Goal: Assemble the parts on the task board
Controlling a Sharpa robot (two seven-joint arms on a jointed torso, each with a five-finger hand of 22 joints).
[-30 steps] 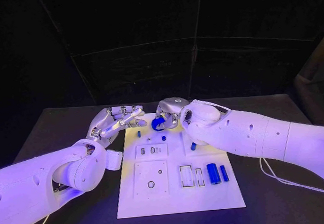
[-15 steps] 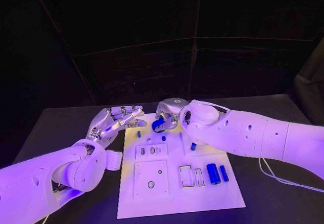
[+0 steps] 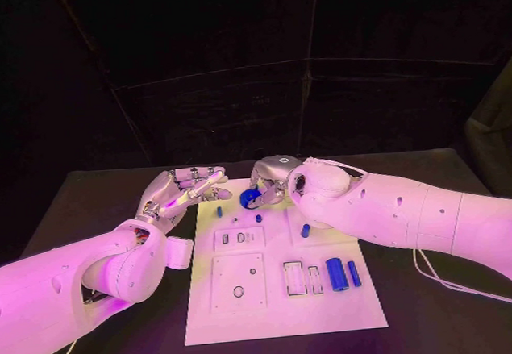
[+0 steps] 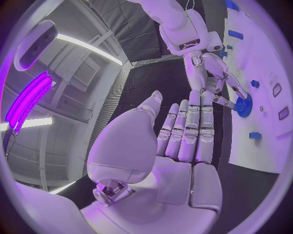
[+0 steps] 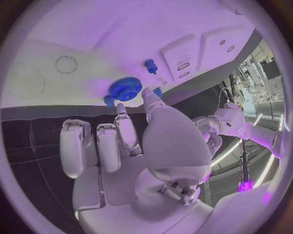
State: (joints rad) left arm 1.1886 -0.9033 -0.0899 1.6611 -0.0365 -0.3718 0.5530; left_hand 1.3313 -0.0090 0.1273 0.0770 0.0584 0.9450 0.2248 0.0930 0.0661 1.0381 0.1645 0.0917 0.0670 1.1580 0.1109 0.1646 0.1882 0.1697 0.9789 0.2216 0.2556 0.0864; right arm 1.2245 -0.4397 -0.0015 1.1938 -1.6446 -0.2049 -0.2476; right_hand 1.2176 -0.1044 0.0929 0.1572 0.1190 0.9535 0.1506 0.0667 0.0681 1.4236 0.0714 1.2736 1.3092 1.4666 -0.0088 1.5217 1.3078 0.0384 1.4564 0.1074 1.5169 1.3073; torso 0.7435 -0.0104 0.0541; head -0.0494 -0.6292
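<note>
The white task board (image 3: pixel 282 317) lies lengthwise in the middle of the black table. My right hand (image 3: pixel 275 177) is at the board's far edge and pinches a blue gear (image 3: pixel 249 197) between thumb and a finger. In the right wrist view the gear (image 5: pixel 125 89) sits against the board (image 5: pixel 85 39) at my fingertips (image 5: pixel 121 108). My left hand (image 3: pixel 185 189) hovers just left of the gear with its fingers stretched out and close together, holding nothing. The left wrist view shows this flat hand (image 4: pixel 180 141) facing the right hand (image 4: pixel 210 73) and the gear (image 4: pixel 244 105).
A thick blue cylinder (image 3: pixel 336 274) and a thin blue rod (image 3: pixel 354 273) lie on the board's right side beside white slots (image 3: pixel 295 277). Small blue pegs (image 3: pixel 258 218) stand near the far end, another peg (image 3: pixel 306 230) by my right forearm. Two square plates (image 3: pixel 238 281) sit left of centre.
</note>
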